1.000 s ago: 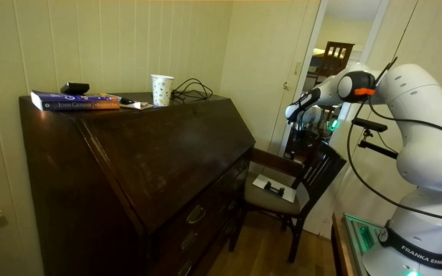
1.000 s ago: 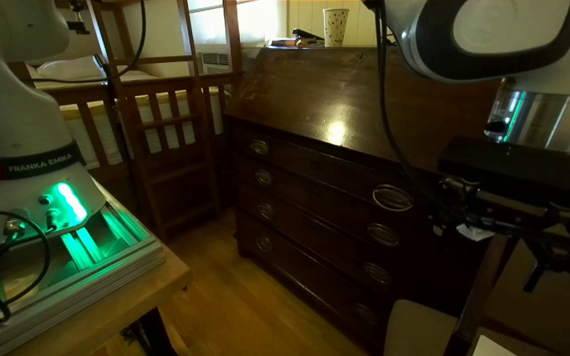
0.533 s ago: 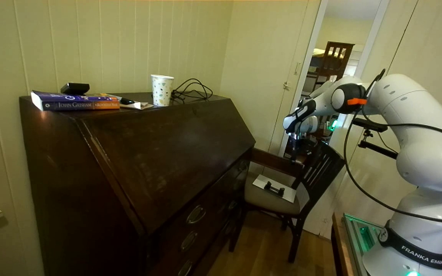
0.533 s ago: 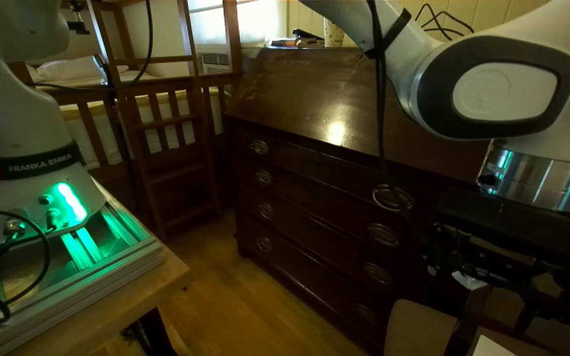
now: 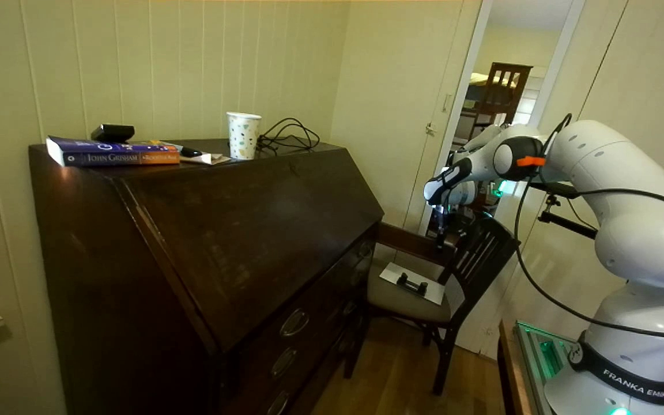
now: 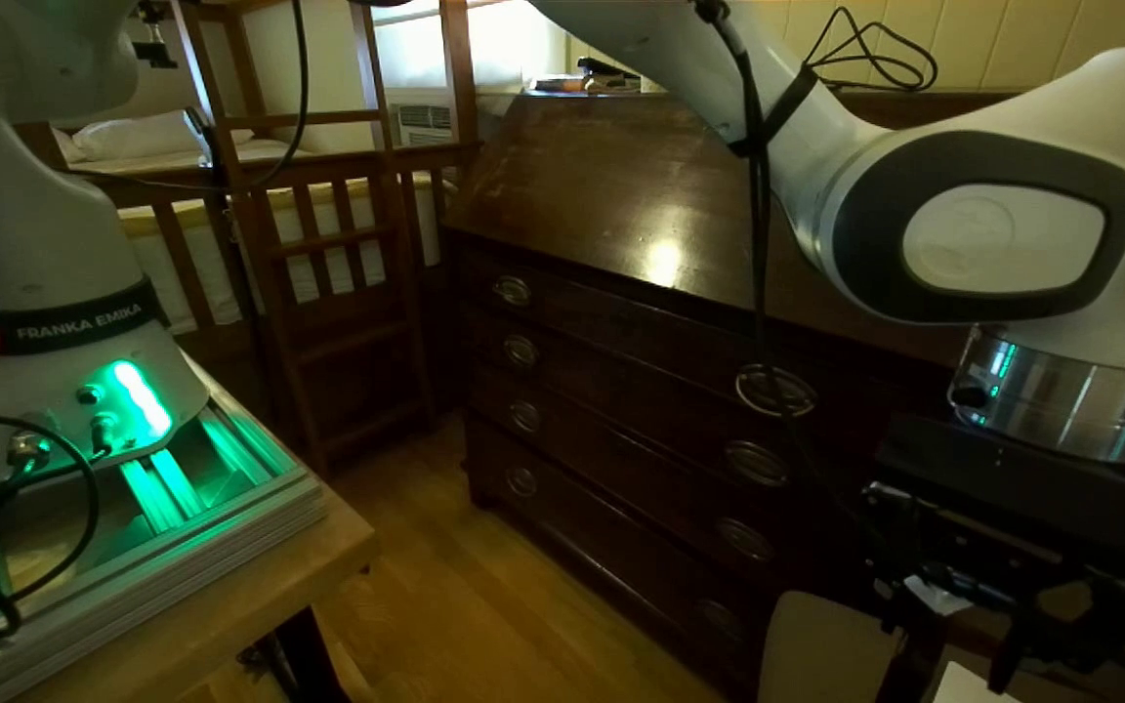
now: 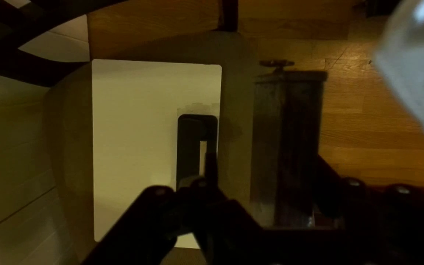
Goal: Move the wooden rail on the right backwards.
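The wooden rail (image 5: 410, 242) is a dark brown bar standing out from the far end of the desk (image 5: 263, 230), above the chair seat. In the wrist view the rail (image 7: 267, 147) runs up the picture, with a small knob at its outer end. My gripper (image 7: 265, 160) comes down from above, its jaws apart on both sides of the rail. A gap shows between the left finger (image 7: 211, 167) and the rail, while the other finger looks close to the rail's edge; contact cannot be told. In an exterior view the gripper (image 5: 440, 241) is at the rail's outer part.
Close by is a dark chair (image 5: 485, 248) with a slatted back. On its seat lies a white board (image 5: 392, 273) with a black handle. A cup (image 5: 244, 135), a book (image 5: 119, 153) and cables (image 5: 291, 135) rest on the desk top. A mirror stands behind the arm.
The arm has come down, bringing the gripper from above to the rail's level. Its jaws look somewhat narrower than before. The rail has not visibly moved.
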You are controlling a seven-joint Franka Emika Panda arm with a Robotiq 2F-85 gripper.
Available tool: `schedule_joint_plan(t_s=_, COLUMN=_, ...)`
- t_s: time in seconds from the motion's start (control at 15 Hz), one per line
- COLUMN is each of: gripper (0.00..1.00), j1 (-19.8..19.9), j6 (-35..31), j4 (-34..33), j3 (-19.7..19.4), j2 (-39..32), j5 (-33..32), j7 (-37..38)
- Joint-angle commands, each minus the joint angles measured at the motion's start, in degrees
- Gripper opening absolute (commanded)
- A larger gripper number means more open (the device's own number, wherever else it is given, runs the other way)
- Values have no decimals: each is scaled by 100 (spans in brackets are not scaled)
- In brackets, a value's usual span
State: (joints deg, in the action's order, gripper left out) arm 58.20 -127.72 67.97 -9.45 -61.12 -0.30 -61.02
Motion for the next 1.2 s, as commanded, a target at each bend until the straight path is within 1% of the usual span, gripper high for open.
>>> schedule_joint_plan(t_s=0.0, gripper=31, j1=67, j6=103, j4=-397, j3=18, j2=-207, j5=-170, j7=92)
schedule_joint_plan(t_s=0.07, gripper=25, j1=6, j6=88, j4=-357, j3=-77, j2=-181, j5=-76, j7=41)
schedule_joint_plan(t_s=0.33, gripper=0, j1=-53, j6=310, j4=-272, j3=-82, j2=-60, j5=-99, j7=8)
schedule_joint_plan(t_s=0.4, gripper=5, j1=-61, j6=306, j4=-261, j3=-91, j2=-37, j5=-96, j7=39)
schedule_joint_plan(t_s=0.6, gripper=6, j1=-40, j6=357, j4=-405, j3=-15, j2=-33, j5=15, j7=95)
schedule_joint_plan(t_s=0.67, gripper=6, j1=44, j6=496, j4=-601, j3=131, j2=-74, j5=-14, j7=161)
schedule_joint_plan(t_s=0.8, gripper=6, j1=25, j6=787, j4=-913, j3=173, j2=-128, j5=12, j7=215)
schedule_joint_plan(t_s=0.93, gripper=6, j1=-13, j6=1326, j4=-1229, j3=215, j2=-124, j5=52, j7=330)
schedule_joint_plan(t_s=1.13, gripper=6, j1=-90, j6=1738, j4=-1742, j3=199, j2=-329, j5=-31, j7=589)
